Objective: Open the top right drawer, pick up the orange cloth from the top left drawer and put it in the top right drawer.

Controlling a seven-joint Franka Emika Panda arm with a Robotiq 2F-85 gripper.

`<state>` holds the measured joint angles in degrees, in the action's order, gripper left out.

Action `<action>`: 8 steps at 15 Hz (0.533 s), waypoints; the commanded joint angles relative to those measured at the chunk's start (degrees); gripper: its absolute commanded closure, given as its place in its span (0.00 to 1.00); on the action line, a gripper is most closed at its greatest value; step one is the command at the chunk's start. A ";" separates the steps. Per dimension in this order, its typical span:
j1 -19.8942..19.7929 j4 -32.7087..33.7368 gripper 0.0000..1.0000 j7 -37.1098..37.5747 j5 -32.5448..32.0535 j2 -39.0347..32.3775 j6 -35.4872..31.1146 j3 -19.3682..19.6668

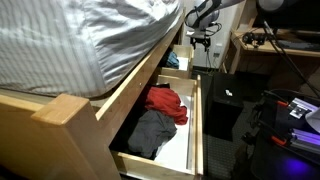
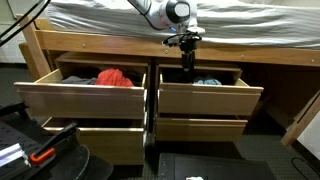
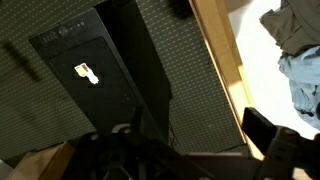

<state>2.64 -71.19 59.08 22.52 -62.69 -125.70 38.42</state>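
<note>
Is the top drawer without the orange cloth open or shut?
Open: the top right drawer is pulled out, bluish fabric visible inside.

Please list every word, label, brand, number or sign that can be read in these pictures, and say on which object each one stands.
No text can be read in any of the views.
White sticker on the black box, wrist view: it bears a small mark, too blurred to read.
The same sticker in an exterior view: too small to read.
</note>
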 commanded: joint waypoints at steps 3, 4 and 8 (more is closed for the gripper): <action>-3.05 -0.14 0.00 3.82 -6.40 1.87 -1.41 -5.14; -3.23 0.17 0.00 4.85 -8.06 1.75 -0.93 -5.45; 0.66 -3.55 0.00 7.27 -7.34 2.09 -6.31 -2.00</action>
<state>1.13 -70.92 64.77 15.30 -62.42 -126.62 35.01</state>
